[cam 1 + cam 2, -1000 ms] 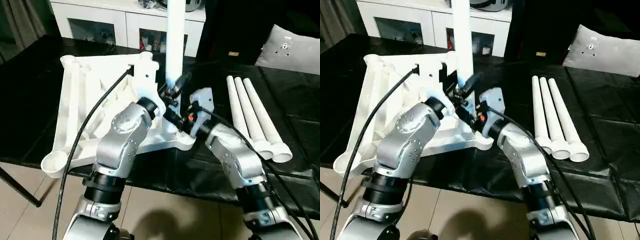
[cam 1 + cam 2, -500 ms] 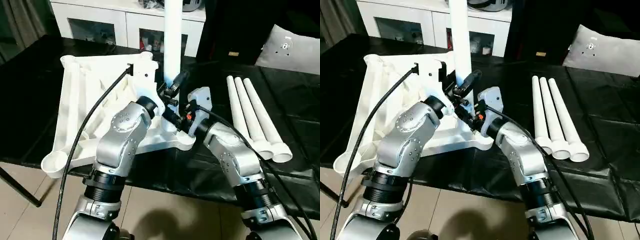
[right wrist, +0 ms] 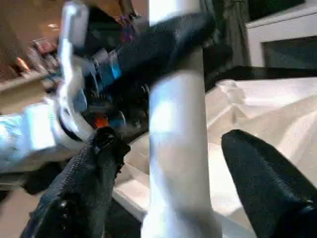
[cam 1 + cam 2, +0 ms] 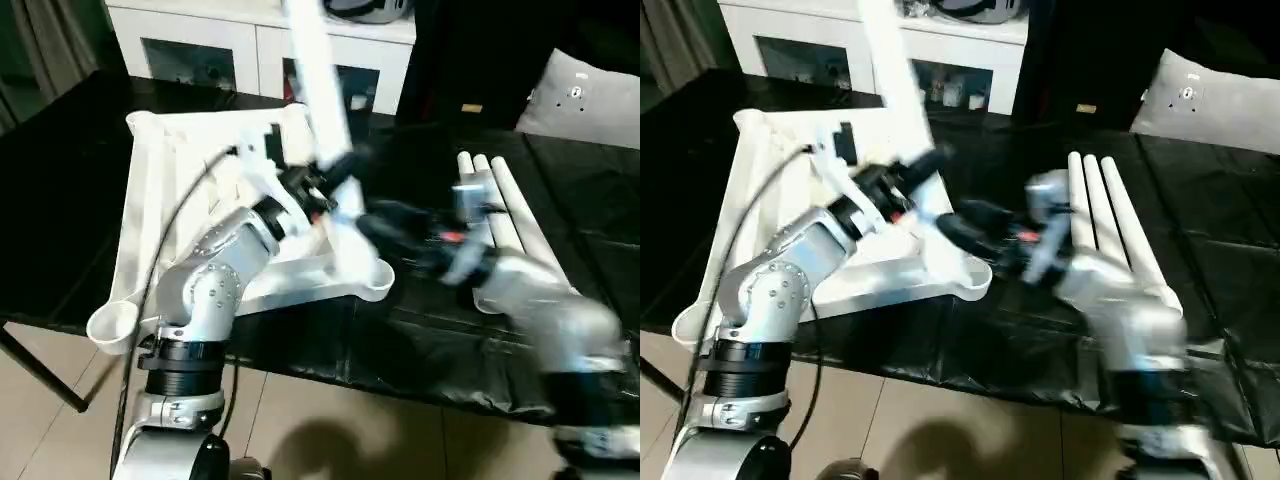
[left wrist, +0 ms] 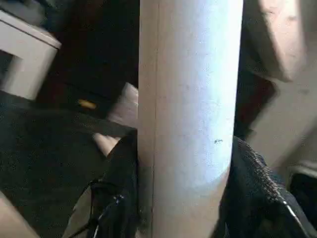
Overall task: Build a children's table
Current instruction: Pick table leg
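Note:
The children's table top [image 4: 165, 185] lies upside down on the black-covered bench, ribs up. One white leg [image 4: 322, 120] is held over its near right corner [image 4: 362, 275] and leans away to the left. My left gripper [image 4: 328, 182] is shut on this leg low down; in the left wrist view the leg [image 5: 188, 114] sits tight between the black fingers [image 5: 121, 198]. My right gripper [image 4: 385, 222] is open just right of the leg; in its wrist view the fingers [image 3: 86, 193] stand apart from the leg [image 3: 178, 148] on both sides.
Three loose white legs [image 4: 512, 225] lie side by side on the bench to the right. A white cabinet with glass doors [image 4: 230, 50] stands behind. A grey cushion [image 4: 590, 95] sits at the far right. The bench's front edge [image 4: 330, 385] is close to me.
My right gripper has opened and drawn back to the right off the leg. The leg, upright before, now leans left in my left gripper. The camera has also shifted.

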